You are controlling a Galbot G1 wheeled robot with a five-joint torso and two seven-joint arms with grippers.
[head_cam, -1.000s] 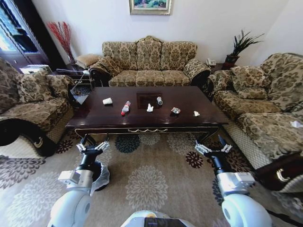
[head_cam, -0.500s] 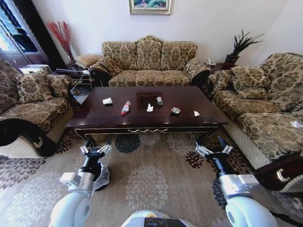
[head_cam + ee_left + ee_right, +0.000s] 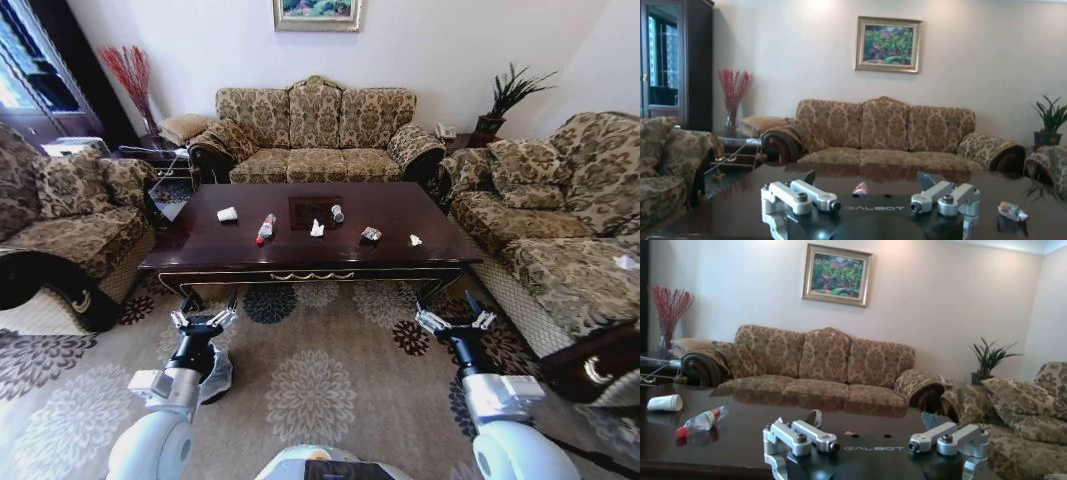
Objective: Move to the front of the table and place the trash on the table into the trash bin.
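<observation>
- Both pincers, left pincer point(image 3: 203, 321) and right pincer point(image 3: 455, 321), hang spread wide and empty over the carpet, short of the table point(image 3: 200, 255).
- Table's long axis runs left-right.
- Bottle point(image 3: 266, 227) lies on it, red cap toward the robot, beside the paper cup point(image 3: 228, 214), tissue point(image 3: 317, 228) and can point(image 3: 338, 213).

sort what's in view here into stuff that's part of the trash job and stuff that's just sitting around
Part of the job:
table
paper cup
bottle
tissue
can
wrapper
small tissue
left gripper and right gripper, both open, low before the table

Just sitting around:
sofa
painting
potted plant
red twigs
</observation>
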